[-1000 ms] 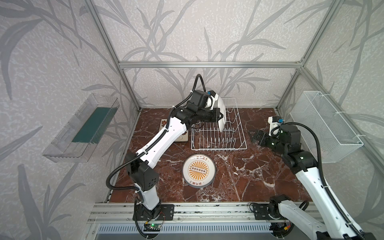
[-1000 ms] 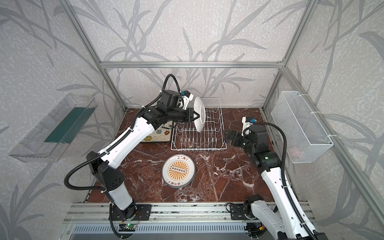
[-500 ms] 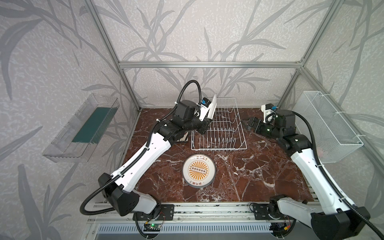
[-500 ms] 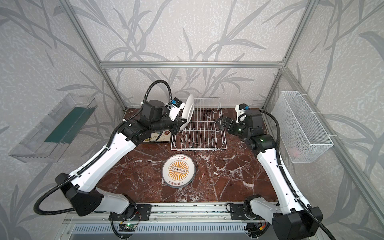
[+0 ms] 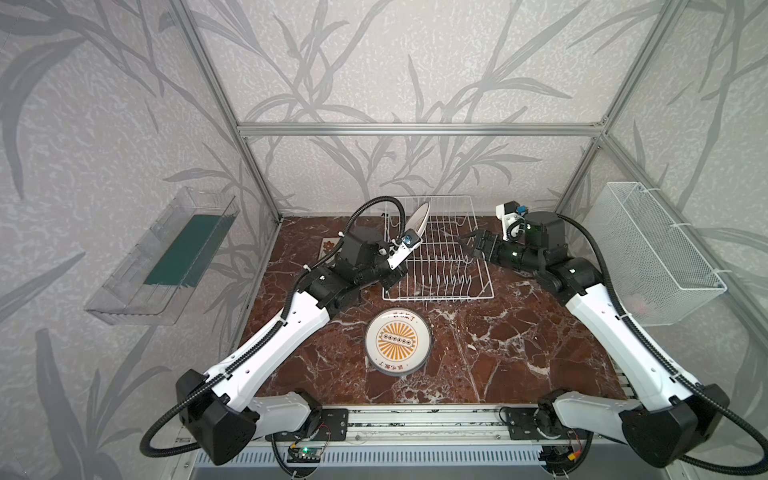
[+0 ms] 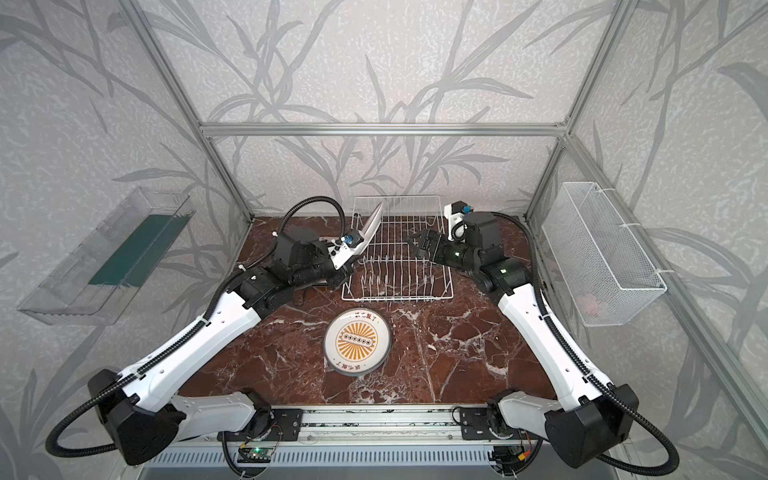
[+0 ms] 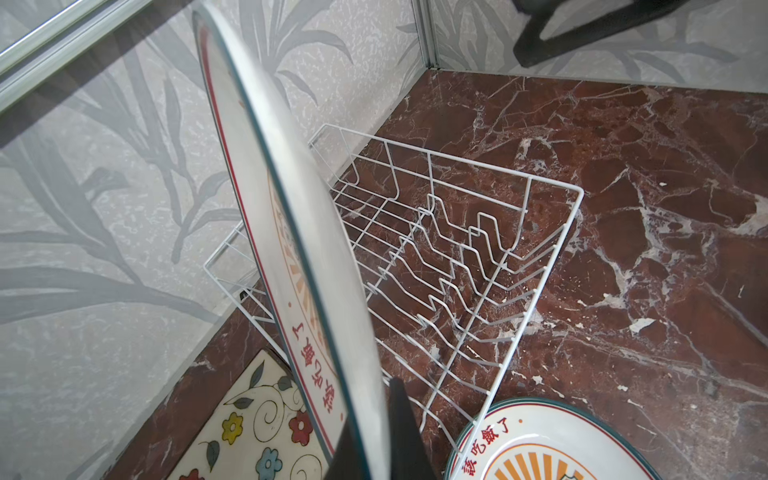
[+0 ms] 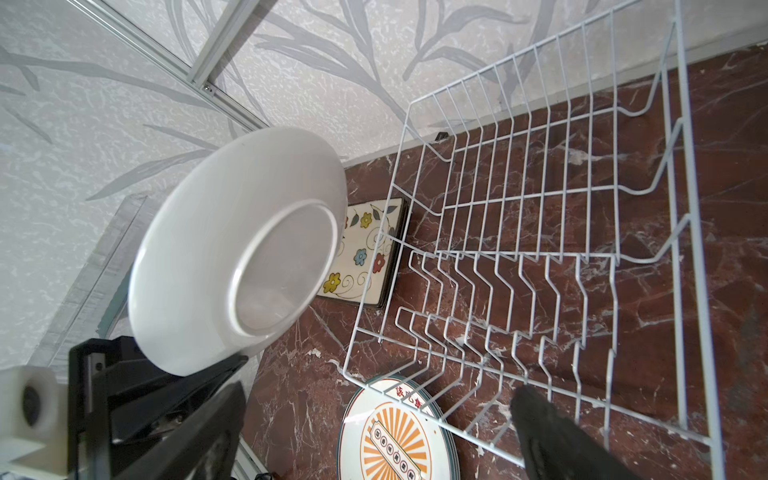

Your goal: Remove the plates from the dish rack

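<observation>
The white wire dish rack stands empty at the back of the marble table. My left gripper is shut on the lower rim of a round white plate. It holds that plate upright and tilted over the rack's left edge. A stack of round sunburst plates lies in front of the rack. Square flowered plates lie left of the rack, partly hidden by the left arm in both top views. My right gripper hangs open and empty at the rack's right edge.
A clear plastic tray hangs on the left wall. On the right wall hangs a white fine-mesh basket. Aluminium frame posts stand at the back corners. Both arms reach in from the front rail.
My left arm has swung left and lower with the plate, which now shows edge-on at the rack's left edge. My right gripper has moved left to the rack's right edge, still open.
</observation>
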Controlling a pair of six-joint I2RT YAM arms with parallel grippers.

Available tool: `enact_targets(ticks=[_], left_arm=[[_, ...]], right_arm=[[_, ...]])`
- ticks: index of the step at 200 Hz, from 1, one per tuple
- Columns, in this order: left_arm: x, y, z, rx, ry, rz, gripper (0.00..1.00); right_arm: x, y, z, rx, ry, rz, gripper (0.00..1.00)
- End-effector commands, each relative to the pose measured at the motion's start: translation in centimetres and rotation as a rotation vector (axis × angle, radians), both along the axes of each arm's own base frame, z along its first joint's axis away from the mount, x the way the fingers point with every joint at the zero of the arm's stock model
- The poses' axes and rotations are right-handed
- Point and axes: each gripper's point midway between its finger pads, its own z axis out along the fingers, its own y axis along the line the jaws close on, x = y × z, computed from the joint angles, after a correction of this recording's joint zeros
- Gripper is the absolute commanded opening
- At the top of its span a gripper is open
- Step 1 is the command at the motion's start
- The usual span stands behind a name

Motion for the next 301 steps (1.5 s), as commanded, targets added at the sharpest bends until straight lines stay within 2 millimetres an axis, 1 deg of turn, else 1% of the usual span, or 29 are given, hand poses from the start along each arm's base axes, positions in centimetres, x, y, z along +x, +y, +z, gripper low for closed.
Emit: enact_targets(ticks=[1,24,54,80,111,129,137,152,160,171,181,197,207,234,245,272,301], left_arm=[[-0.9,-0.5,3.1,0.028,-0.184,-0.104,0.00],[-1.9,-0.7,1.7,0.118,-0.193,-0.169,0.00],[-2.2,-0.6,0.7,0.186,-0.236,-0.195,0.00],[-2.2,-0.4,0.1,0.223,-0.252,-0.195,0.00],[-1.9,-0.1,-1.3,0.287,-0.270,-0.190,0.00],[-1.5,0.3,-2.0,0.331,-0.294,-0.171,0.00],[-0.9,0.6,-2.1,0.333,-0.301,-0.132,0.00],[-0.1,1.0,-2.4,0.342,-0.332,-0.083,0.00],[0.2,1.1,-2.2,0.331,-0.334,-0.062,0.00],[0.2,0.9,-2.1,0.312,-0.315,-0.056,0.00],[0.0,0.6,-2.1,0.301,-0.306,-0.074,0.00],[-0.5,0.0,-2.1,0.290,-0.319,-0.119,0.00],[-0.6,-0.2,-2.2,0.291,-0.333,-0.137,0.00],[-0.6,-0.4,-2.2,0.305,-0.372,-0.154,0.00],[-0.5,-0.5,-2.5,0.328,-0.381,-0.170,0.00],[0.1,-0.3,-3.6,0.416,-0.394,-0.185,0.00],[0.5,-0.2,-4.6,0.486,-0.413,-0.198,0.00]], right_arm=[[0.3,0.5,1.2,-0.045,-0.034,-0.008,0.99],[0.3,1.7,1.4,-0.051,-0.044,0.021,1.00],[0.6,2.8,1.2,-0.044,-0.039,0.038,0.96],[0.9,3.5,0.6,-0.042,-0.021,0.052,0.92],[1.2,4.1,0.0,-0.031,-0.005,0.059,0.91],[1.1,4.0,0.0,-0.032,-0.004,0.059,0.91],[1.0,3.9,0.1,-0.031,-0.014,0.052,0.91],[0.8,3.2,0.4,-0.031,-0.032,0.027,0.95],[0.6,2.7,0.5,-0.038,-0.039,0.008,0.98],[0.4,2.2,0.6,-0.052,-0.044,-0.014,1.00],[0.2,1.9,0.6,-0.060,-0.051,-0.021,0.99],[0.3,2.0,0.5,-0.063,-0.049,-0.013,1.00],[0.5,2.4,0.1,-0.064,-0.030,-0.003,1.00],[1.4,3.5,-0.6,-0.038,0.008,0.011,0.93],[1.9,3.8,-0.8,-0.042,0.009,0.008,0.90],[3.0,4.4,-1.1,-0.061,0.024,0.001,0.85],[3.4,5.0,-2.3,-0.111,0.060,0.009,0.81]])
